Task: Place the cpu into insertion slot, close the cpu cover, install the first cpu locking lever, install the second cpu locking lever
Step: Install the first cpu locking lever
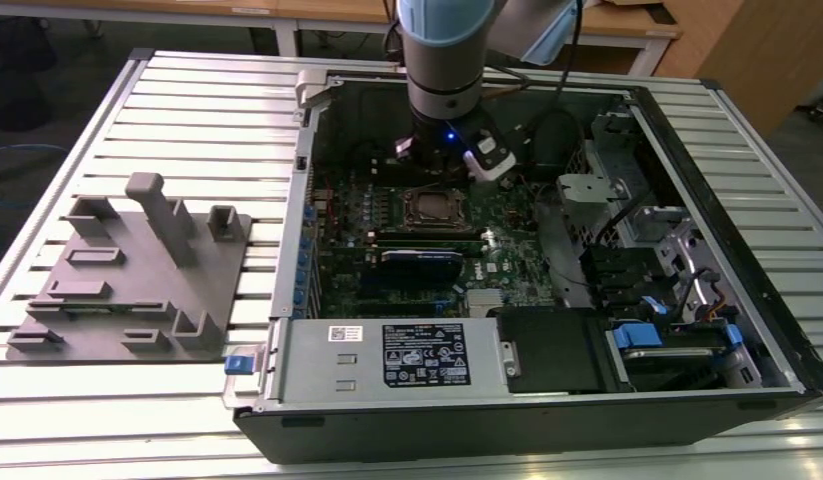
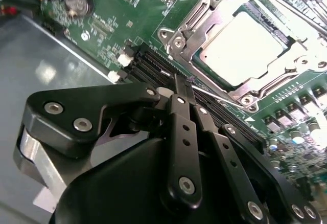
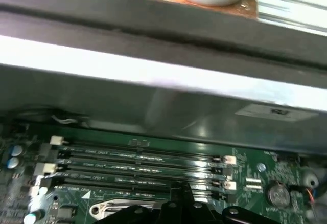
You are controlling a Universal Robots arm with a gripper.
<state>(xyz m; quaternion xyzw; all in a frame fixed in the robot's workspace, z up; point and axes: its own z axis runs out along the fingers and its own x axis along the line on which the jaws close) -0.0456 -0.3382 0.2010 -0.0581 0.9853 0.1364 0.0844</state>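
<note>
- Black finger links of your gripper [image 2: 183, 81] sit closest in the second wrist view. The fingers are drawn together into one tip with no gap showing, and you cannot tell whether they pinch anything.
- Long black memory slots [image 2: 148, 63] lie directly beneath that tip.
- A thin wire locking lever [image 2: 217, 96] starts right at the tip and runs away along the socket's edge. Expect it to be springy, stiff and slick, so take it at its free end.
- The cpu cover [image 2: 200, 15] lies flat just beyond the tip. It looks like thin sheet metal, so bear on the frame only.
- The cpu [image 2: 245, 45] sits in the insertion slot [image 1: 411, 208], its face showing through the cover's cut-out. Treat it as light, rigid and fragile underneath.
</note>
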